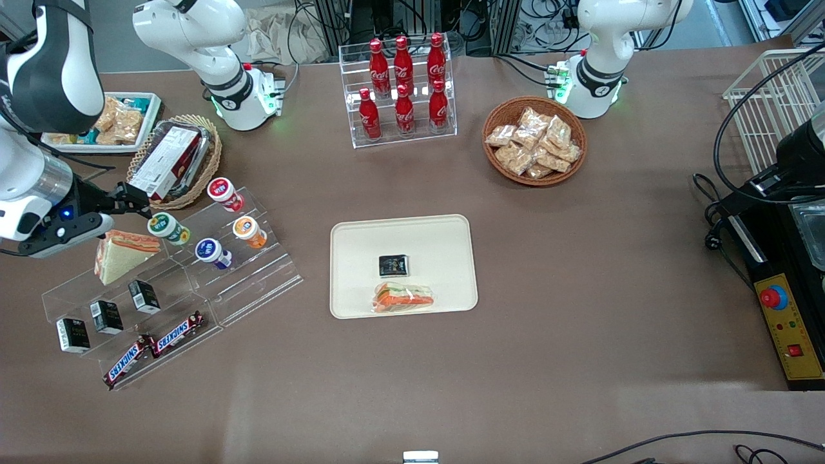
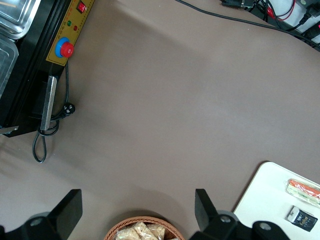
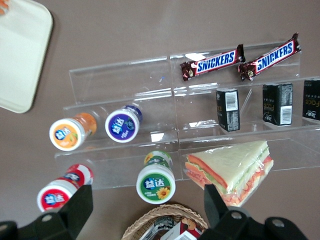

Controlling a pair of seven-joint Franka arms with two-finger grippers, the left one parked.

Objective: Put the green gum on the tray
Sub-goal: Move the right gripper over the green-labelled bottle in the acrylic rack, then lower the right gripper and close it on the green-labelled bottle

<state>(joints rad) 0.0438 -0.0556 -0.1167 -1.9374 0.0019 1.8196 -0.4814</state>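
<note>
Four canisters are counted on the clear stepped display [image 1: 213, 258]: the green gum [image 1: 167, 228], one red-lidded [image 1: 224, 194], one orange-lidded [image 1: 249, 231] and one blue-lidded [image 1: 212, 252]. Two Snickers bars [image 3: 242, 59], three small black boxes [image 1: 108, 315] and one wrapped sandwich [image 1: 122, 256] are also shelved there. The gripper [image 3: 145, 212] is held open above the green gum, apart from it. The tray [image 1: 445, 238] lies well apart toward mid-surface, carrying one sandwich and one dark packet, with bare brown surface [image 1: 580, 322] between it and the display.

The right arm reached in at about nine o'clock, its end effector [image 1: 132, 200] hovering with fingers [image 3: 75, 210] spread apart, holding nothing.
</note>
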